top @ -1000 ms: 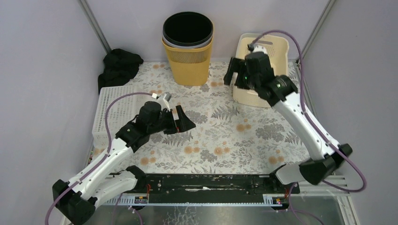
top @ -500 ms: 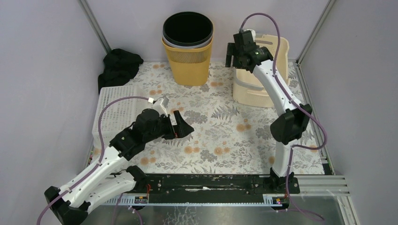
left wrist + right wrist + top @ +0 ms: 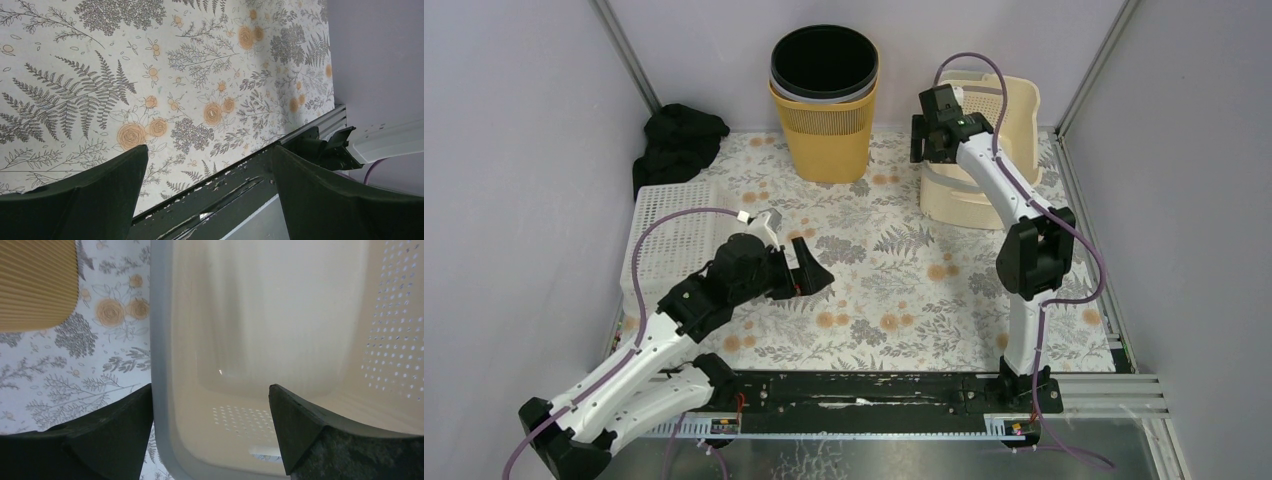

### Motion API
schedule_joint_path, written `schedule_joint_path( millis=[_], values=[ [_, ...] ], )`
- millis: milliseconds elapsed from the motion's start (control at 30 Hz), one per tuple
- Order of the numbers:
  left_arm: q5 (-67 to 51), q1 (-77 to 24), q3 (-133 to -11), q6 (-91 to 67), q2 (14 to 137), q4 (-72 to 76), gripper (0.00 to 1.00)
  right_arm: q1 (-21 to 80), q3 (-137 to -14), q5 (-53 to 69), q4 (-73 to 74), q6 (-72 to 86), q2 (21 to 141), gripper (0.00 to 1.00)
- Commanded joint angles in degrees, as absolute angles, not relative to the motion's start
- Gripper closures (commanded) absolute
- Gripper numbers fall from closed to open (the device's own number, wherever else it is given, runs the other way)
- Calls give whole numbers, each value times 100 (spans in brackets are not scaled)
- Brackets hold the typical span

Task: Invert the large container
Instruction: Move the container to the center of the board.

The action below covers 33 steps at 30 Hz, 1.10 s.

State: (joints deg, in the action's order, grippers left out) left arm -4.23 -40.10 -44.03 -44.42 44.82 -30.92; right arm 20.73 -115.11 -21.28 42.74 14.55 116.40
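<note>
Jaws of my right gripper [image 3: 210,386] stand spread astride the large container's [image 3: 280,315] left wall, far right corner of the tabletop [image 3: 904,270]. Left gripper [image 3: 209,147] gapes, well apart.

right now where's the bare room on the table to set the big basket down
Widest free patch: the floral table between the left arm, the cream basket and the near rail. A narrow gap runs between the yellow bin and the basket. The left side is crowded by the white crate.

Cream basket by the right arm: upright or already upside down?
Upright: the cream basket has its mouth facing up, and the right wrist view looks down into its empty inside.
</note>
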Motion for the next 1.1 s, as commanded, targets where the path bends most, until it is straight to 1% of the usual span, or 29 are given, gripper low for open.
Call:
schedule_joint_path(
  millis=[0,333,433,600,667,833,967,1033,1067],
  values=[
    [-347,-4042,-4412,-4431,4604,-3043,0,2087,-11169,-2062,4103,1303,11603,12],
    [-412,-4032,-4478,-4285,4949,-2872,0,2089,-10680,-1661,3995,1254,11291,16],
    [-417,-4034,-4493,-4265,5013,-2861,0,2085,-10526,-1544,3944,1260,11152,19],
    [-446,-4041,-4490,-4238,5091,-2856,0,2089,-10406,-1327,3981,1279,11050,29],
    [-436,-4035,-4509,-4228,5110,-2856,0,2091,-10320,-1282,4015,1291,10980,30],
    [-414,-4034,-4533,-4211,5152,-2854,0,2091,-9884,-1128,3920,1346,10626,37],
    [-420,-4034,-4537,-4195,5210,-2839,0,2083,-9491,-1015,3872,1560,10287,49],
    [-426,-4034,-4552,-4185,5235,-2826,0,2090,-9247,-843,3869,1686,10125,59],
    [-427,-4036,-4558,-4184,5246,-2823,0,2084,-9122,-729,3870,1744,10041,63]
  ],
)
